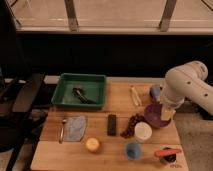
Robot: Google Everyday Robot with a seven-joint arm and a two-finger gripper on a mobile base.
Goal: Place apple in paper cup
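Gripper [167,113] at the right side of the wooden table [100,159], hanging from the white arm [184,85] over the right rim of the purple bowl [154,116]. How far open it is, and whether it touches the bowl: cannot tell. No object seen in its hold.

Paper cup [143,131] upright, just in front-left of the bowl, beside a dark red cluster [132,124]. Blue cup [132,150] near the front edge; carrot [167,152] to its right.

Apple [92,144] on the table towards the front left, well apart from the paper cup and gripper. Flat black object [112,124] between them. Green tray [82,76] at back left.
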